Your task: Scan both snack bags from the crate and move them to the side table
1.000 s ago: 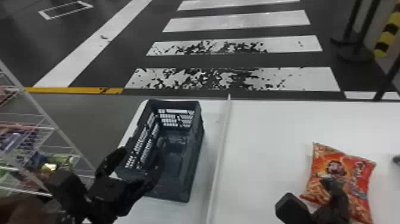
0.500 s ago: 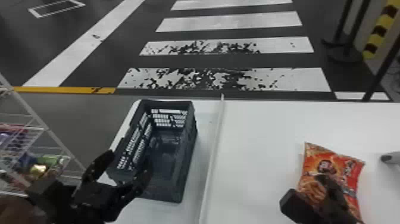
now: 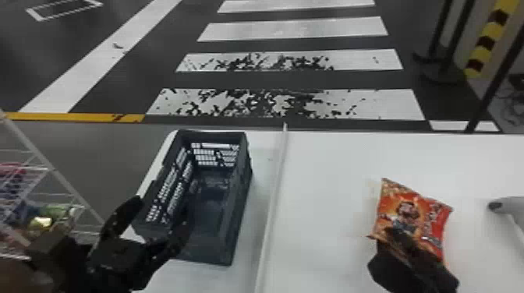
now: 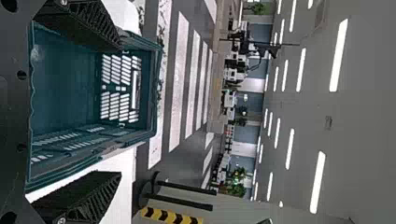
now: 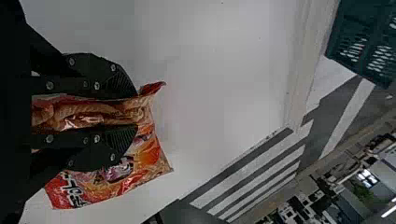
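Right gripper (image 5: 135,112) has its two fingers closed in on a snack bag (image 3: 436,218), pinching the crinkled packet between them at the right of the desk (image 3: 323,175); whether the bag touches the surface below, I cannot tell. Left gripper (image 3: 160,214), fingers spread wide, is at the near end of the crate (image 3: 238,202), which stands on the left beyond a pale strip (image 3: 273,210). Just to the right of the bag lies a grey-white device (image 3: 507,206), probably the scanner. So the step in hand looks to be scanning, or carrying on after it. Next calls for turning the code squarely to the reader if unscanned, otherwise for the side table, with a grip light enough to spare the contents.
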`<state>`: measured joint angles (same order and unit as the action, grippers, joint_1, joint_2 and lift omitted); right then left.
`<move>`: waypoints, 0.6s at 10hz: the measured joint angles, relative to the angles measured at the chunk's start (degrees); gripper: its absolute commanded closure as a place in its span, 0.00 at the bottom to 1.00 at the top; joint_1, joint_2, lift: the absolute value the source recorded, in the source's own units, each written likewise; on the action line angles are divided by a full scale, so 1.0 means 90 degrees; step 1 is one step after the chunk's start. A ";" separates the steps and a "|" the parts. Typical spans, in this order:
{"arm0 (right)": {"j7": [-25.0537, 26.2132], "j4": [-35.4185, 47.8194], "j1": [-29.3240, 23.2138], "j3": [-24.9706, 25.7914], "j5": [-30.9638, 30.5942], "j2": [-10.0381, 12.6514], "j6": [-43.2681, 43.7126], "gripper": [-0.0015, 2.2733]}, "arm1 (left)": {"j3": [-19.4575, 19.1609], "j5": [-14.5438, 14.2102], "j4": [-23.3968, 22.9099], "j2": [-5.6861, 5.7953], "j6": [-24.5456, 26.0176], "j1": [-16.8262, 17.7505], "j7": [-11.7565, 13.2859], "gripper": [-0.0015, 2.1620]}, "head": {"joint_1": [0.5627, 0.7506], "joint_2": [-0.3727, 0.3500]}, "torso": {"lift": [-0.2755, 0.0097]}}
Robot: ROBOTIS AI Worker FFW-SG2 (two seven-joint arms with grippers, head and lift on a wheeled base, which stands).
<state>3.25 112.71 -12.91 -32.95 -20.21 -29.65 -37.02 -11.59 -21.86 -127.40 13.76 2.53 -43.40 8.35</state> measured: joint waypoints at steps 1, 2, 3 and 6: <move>0.0000 0.0301 -0.0284 0.0537 0.0602 -0.0009 0.0572 0.99 | 0.0012 -0.0002 0.0038 0.0003 0.0003 0.0019 0.0000 0.02 | 0.70 0.78 | 0.63; 0.0000 0.0635 -0.0561 0.1148 0.1193 0.0070 0.0996 0.99 | 0.0037 -0.0003 0.0079 0.0005 0.0003 0.0045 0.0000 0.02 | 0.70 0.77 | 0.63; -0.0024 0.0971 -0.0810 0.1823 0.1858 0.0294 0.1253 0.99 | 0.0083 -0.0003 0.0119 0.0008 0.0003 0.0091 0.0000 0.02 | 0.70 0.74 | 0.63; -0.0612 0.1439 -0.1301 0.4126 0.4951 0.1670 0.1613 0.99 | 0.0292 0.0007 0.0196 0.0032 0.0059 0.0283 0.0000 0.02 | 0.70 0.60 | 0.63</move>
<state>-2.25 125.66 -24.62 4.18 24.35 -14.62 -22.50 -8.97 -21.80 -125.64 14.04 3.06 -40.85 8.35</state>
